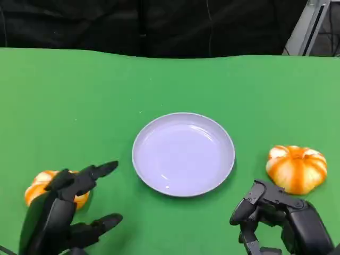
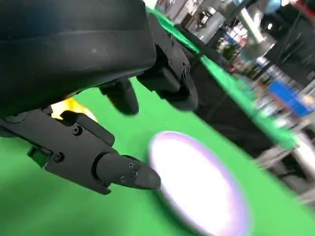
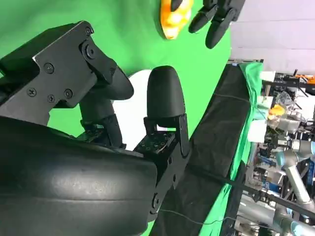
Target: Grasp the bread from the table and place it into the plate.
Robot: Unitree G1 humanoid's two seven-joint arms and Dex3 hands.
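The plate [image 1: 183, 154] sits mid-frame on the green table [image 1: 69, 95], nothing in it. One bread [image 1: 296, 168] lies at the right edge, just above the right hand [image 1: 276, 215] – that hand grasps nothing, its fingers curled in, close to the bread but apart from it. A second bread [image 1: 41, 187] lies at lower left, partly behind the left hand [image 1: 69, 207], whose fingers are spread over it – released, no grip visible

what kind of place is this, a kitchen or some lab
Probably a robotics lab, not a kitchen: a green-covered table against black curtains, and other robot arms on workbenches in the background.
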